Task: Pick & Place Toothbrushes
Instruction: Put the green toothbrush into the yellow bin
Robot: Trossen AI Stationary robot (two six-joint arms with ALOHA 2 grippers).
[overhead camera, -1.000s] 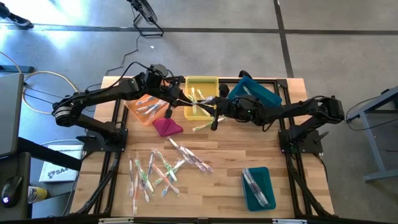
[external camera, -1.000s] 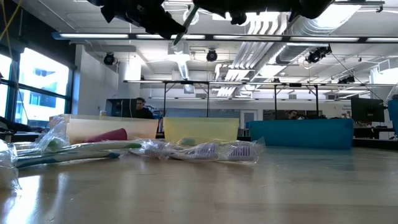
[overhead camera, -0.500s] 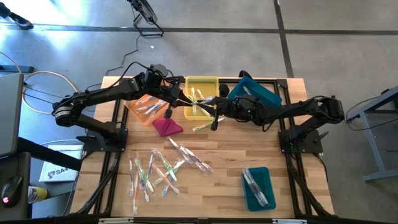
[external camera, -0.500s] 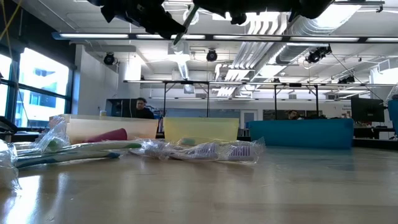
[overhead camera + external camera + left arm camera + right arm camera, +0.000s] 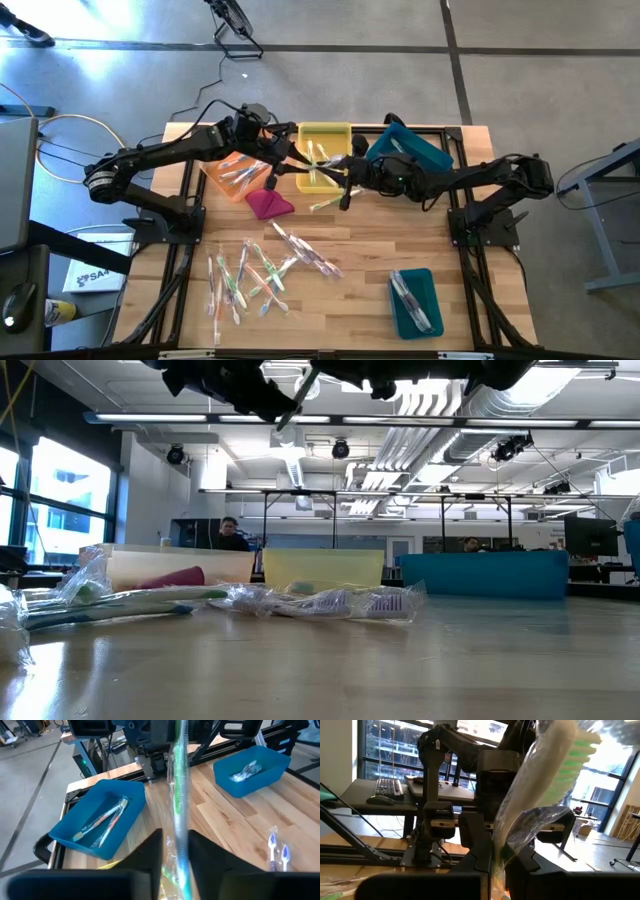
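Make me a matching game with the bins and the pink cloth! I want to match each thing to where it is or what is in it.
Things:
1. orange bin
2. yellow bin
3. near teal bin
4. magenta cloth

Places:
A. alone near the table's front right, toothbrushes inside
B. on bare wood, just in front of the orange bin
C. at the back, between the orange bin and the far teal bin
D. back left, under the left arm

Pairs: 1-D, 2-C, 3-A, 4-B
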